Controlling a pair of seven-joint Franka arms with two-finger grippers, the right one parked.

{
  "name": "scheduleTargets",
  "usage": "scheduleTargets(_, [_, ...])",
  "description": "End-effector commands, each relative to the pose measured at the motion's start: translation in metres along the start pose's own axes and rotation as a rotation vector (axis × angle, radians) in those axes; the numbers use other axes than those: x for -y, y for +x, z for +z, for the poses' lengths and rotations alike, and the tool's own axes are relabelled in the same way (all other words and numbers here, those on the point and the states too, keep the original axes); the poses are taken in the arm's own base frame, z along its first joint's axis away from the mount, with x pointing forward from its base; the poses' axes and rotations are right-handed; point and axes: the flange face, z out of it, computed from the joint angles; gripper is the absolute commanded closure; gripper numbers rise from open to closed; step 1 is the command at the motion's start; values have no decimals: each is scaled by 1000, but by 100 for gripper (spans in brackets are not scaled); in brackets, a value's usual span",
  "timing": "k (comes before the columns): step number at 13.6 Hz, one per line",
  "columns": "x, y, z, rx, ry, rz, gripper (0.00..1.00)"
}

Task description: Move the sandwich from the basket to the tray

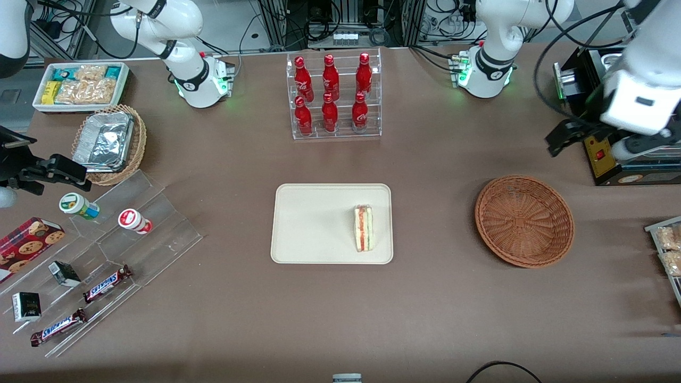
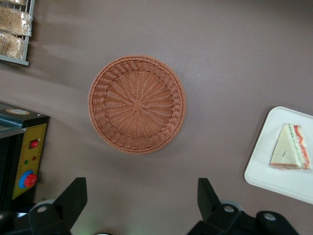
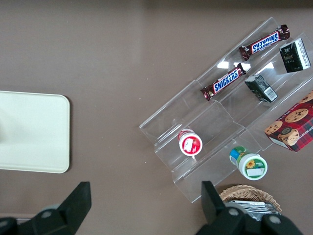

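Two black fingers (image 2: 73, 198) of the left gripper (image 2: 142, 200) stand wide apart with nothing between them, held high above the brown table (image 1: 425, 298) toward the working arm's end. In the front view the gripper (image 1: 558, 139) hangs beside the yellow-fronted black machine (image 1: 601, 154), farther from the camera than the basket (image 1: 524, 221).

The basket, round and of reddish-brown wicker, sits alone on the cloth with nothing inside it; the wrist view looks straight down into its bare woven bowl (image 2: 137, 110). Taking the basket as the clock's centre in the front view, the gripper lies at about 1 o'clock and the tray (image 1: 314, 223) at 9 o'clock, well apart from it.

The sandwich (image 1: 364, 229) rests on the tray, standing on edge near the rim closest to the basket, its red-orange and green filling facing up. From the wrist camera it shows as a pale triangle (image 2: 290, 153) on the tray's corner (image 2: 274, 181).

At 12 o'clock from the tray, farther from the camera, a clear rack (image 1: 334, 96) holds six red bottles. Toward the parked arm's end lie a tan basket of foil containers (image 1: 109, 143), a white bin of snacks (image 1: 81, 85), and a stepped clear stand (image 1: 133, 234) with Snickers bars (image 1: 106, 283) and small cups.
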Motion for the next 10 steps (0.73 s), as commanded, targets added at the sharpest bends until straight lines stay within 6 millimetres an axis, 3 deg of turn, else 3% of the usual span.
scheduleTargets(1, [41,-17,7,22,-50,29,0])
scheduleTargets(5, [62,-19,16,32,-62,30,0])
scheduleTargets(10, [36,-14,14,42,-47,137,0])
